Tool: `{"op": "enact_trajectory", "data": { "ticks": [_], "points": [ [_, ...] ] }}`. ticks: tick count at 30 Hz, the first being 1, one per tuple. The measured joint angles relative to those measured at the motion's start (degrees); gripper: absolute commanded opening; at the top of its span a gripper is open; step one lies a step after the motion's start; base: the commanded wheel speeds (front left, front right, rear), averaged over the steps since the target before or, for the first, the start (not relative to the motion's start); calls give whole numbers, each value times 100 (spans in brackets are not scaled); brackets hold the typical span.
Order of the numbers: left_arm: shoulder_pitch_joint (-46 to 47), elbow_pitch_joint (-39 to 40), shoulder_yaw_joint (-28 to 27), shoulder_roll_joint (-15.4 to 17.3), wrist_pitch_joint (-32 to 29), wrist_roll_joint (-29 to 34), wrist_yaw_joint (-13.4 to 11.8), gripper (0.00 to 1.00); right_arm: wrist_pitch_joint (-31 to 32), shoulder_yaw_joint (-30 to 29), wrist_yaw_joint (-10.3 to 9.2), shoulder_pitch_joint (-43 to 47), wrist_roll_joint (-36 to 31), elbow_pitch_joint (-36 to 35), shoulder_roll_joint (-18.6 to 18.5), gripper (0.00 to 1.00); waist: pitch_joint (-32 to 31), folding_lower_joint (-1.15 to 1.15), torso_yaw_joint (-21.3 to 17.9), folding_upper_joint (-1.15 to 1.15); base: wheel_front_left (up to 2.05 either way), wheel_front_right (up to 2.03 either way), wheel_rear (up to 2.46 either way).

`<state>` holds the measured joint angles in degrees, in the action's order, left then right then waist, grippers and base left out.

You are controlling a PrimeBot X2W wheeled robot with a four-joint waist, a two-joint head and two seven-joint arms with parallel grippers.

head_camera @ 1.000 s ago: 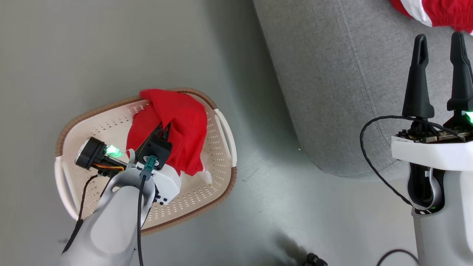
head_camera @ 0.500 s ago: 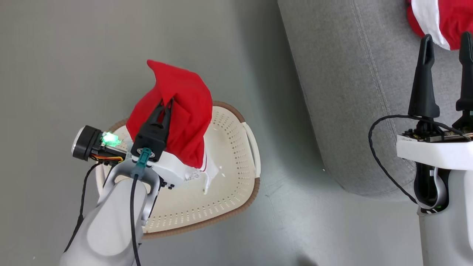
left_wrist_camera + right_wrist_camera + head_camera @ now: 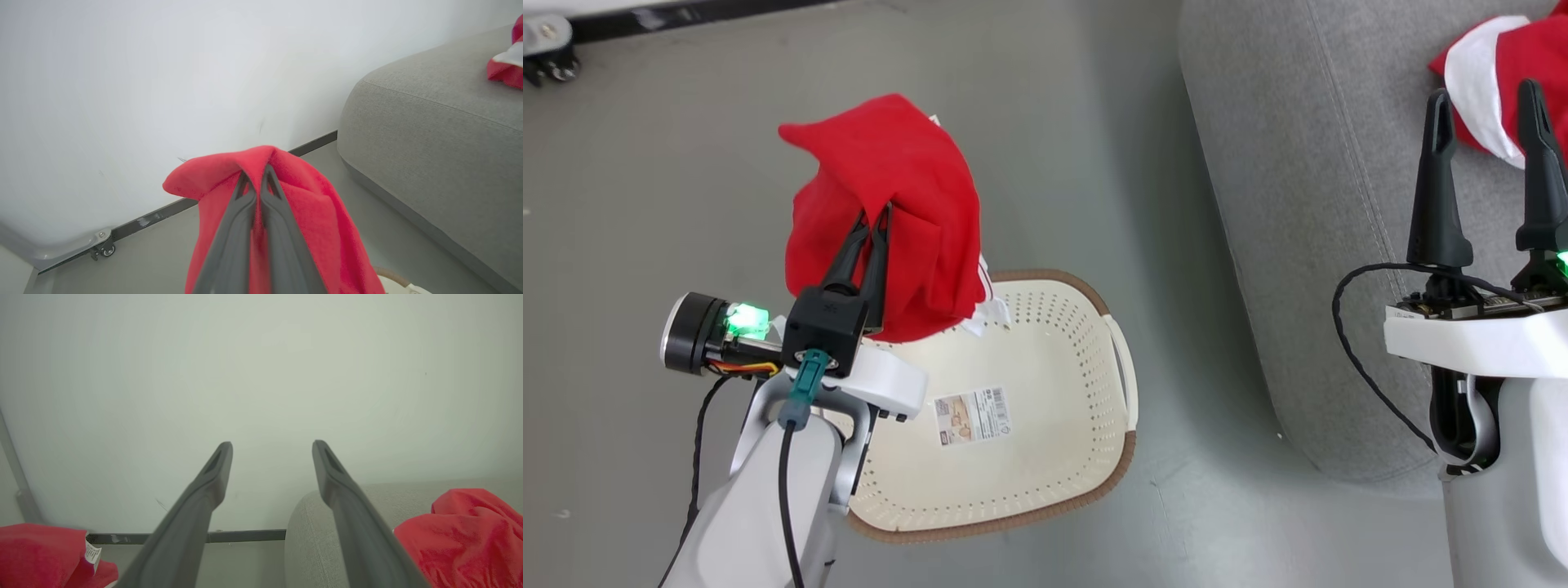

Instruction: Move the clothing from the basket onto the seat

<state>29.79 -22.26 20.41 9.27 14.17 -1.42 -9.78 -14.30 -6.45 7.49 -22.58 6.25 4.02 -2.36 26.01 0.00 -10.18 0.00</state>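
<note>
Soft red garment [image 3: 907, 188], crumpled, hangs aloft by the far edge of the basket [image 3: 1062, 359], pinched between the nearly closed fingers of the left gripper [image 3: 874, 214]. Basket: oval, perforated cream plastic, brown rim, paper label [image 3: 973, 414] on its floor. Second red-and-white garment [image 3: 1482, 57] lies on the grey woven seat [image 3: 1298, 204]. Right gripper [image 3: 1484, 90] spread wide, holding nothing

Grey floor [image 3: 1054, 122], cream basket [image 3: 1045, 474] on it, grey seat [image 3: 1298, 204] alongside

Clothing [image 3: 923, 188] soft matt cloth; basket [image 3: 1078, 392] smooth perforated plastic; seat [image 3: 1298, 204] woven fabric.
</note>
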Motion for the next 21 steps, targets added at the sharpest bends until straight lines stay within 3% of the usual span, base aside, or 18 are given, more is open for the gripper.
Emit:
{"op": "enact_trajectory", "data": {
  "ticks": [21],
  "points": [
    [-873, 976, 59, 248, 5, -101, 83, 0, -33, 310, 0, 682, -346, 386, -21, 100, -1307, 0, 556, 0, 0, 0, 0]
  ]
}}
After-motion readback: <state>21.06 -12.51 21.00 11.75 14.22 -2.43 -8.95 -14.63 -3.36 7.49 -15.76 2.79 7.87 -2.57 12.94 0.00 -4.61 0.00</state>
